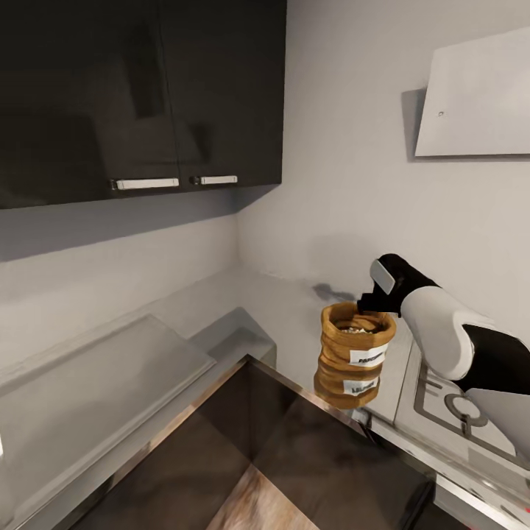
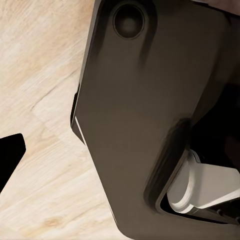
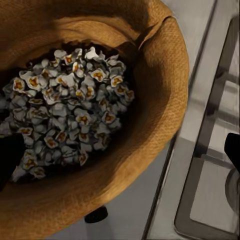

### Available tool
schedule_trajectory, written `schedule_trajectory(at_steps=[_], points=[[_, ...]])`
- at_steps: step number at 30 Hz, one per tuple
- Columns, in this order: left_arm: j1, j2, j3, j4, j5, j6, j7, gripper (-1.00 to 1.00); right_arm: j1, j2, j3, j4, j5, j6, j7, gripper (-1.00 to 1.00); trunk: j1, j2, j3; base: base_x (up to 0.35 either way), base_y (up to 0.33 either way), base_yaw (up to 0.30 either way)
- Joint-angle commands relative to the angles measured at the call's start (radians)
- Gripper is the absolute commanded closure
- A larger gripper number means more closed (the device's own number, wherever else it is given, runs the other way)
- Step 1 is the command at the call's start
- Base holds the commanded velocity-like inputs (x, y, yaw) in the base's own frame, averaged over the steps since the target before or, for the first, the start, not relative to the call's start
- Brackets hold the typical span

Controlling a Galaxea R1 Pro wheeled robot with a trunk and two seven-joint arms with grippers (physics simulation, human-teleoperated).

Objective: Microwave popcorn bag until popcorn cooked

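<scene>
The popcorn bag [image 1: 355, 346] is a tan sack with a rolled rim and white labels. It stands on the grey countertop [image 1: 294, 309] beside the hob, mirrored in the worktop's surface. White puffed popcorn [image 3: 65, 115] with yellowish centres lies heaped inside the bag [image 3: 155, 140]. My right gripper [image 1: 370, 303] is at the bag's rim on the hob side. In the right wrist view this gripper [image 3: 120, 155] is open, with one dark fingertip [image 3: 7, 160] over the popcorn and the other outside the bag above the hob. The microwave is out of view.
The steel gas hob [image 1: 456, 397] lies right beside the bag. Dark upper cabinets [image 1: 140, 96] hang at the left and a white extractor hood [image 1: 478, 96] at the right. My left gripper [image 2: 120, 155] hangs beside my dark base over the wood floor [image 2: 40, 75].
</scene>
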Motion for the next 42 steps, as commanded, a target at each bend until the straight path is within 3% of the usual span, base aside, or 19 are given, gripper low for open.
schedule_trajectory(at_steps=[1,9,22,29,42], points=[[0.001,0.0,0.004,-0.003,0.0,0.004,0.0,-1.0,-0.001,-0.002,-0.007,0.004,-0.001,0.002,-0.013,-1.0,0.0,-0.001,-0.001,0.0,0.0,0.0],[0.001,0.0,0.004,-0.003,-0.001,0.004,0.0,-1.0,-0.001,-0.03,-0.062,0.026,-0.002,0.002,-0.021,-1.0,0.0,-0.001,-0.001,0.014,0.0,0.0],[0.001,0.0,0.004,-0.003,-0.001,0.003,0.0,-1.0,-0.001,-0.032,-0.064,0.074,-0.001,0.002,-0.022,-1.0,0.0,-0.001,-0.001,0.1,0.0,0.0],[0.001,0.0,0.004,-0.003,-0.001,0.003,0.0,-1.0,-0.001,-0.057,-0.064,0.104,-0.002,0.002,-0.021,-1.0,0.0,-0.001,-0.002,0.0,0.0,0.0],[0.001,0.0,0.004,-0.003,-0.001,0.003,0.0,-1.0,-0.001,-0.059,-0.064,0.135,-0.002,0.001,-0.02,-1.0,0.0,-0.001,-0.014,0.0,0.0,0.0]])
